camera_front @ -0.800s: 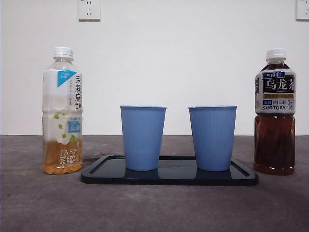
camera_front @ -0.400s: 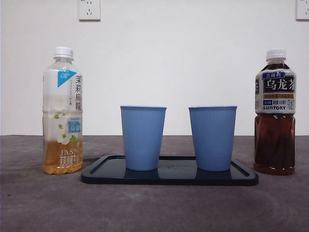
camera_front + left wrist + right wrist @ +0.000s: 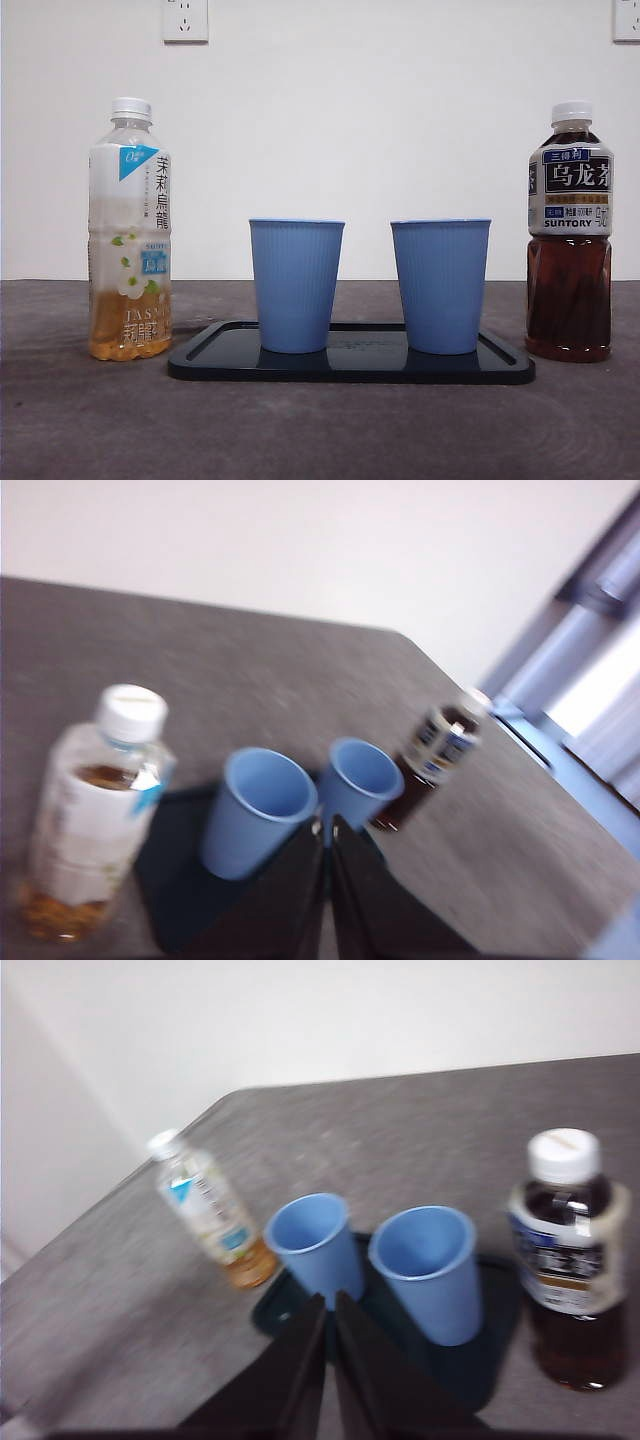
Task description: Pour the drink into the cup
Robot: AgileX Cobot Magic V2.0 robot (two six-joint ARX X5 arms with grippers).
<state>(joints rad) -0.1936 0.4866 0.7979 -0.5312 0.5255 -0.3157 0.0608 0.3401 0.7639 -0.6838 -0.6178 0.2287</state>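
Two blue ribbed cups stand on a dark tray (image 3: pixel 350 372): a left cup (image 3: pixel 295 285) and a right cup (image 3: pixel 440 286). A jasmine tea bottle (image 3: pixel 129 230) with a white cap, about a quarter full, stands left of the tray. A dark oolong tea bottle (image 3: pixel 569 232) with a white cap stands right of it. My left gripper (image 3: pixel 327 830) is shut, high above the table, nearest the jasmine bottle (image 3: pixel 92 810). My right gripper (image 3: pixel 330 1305) is shut, high above, with the oolong bottle (image 3: pixel 567 1255) closest. Neither arm shows in the front view.
The grey table top (image 3: pixel 320 430) runs to a white wall with two sockets (image 3: pixel 185 20). The left wrist view shows the table's edge and a window area (image 3: pixel 600 670) beyond it.
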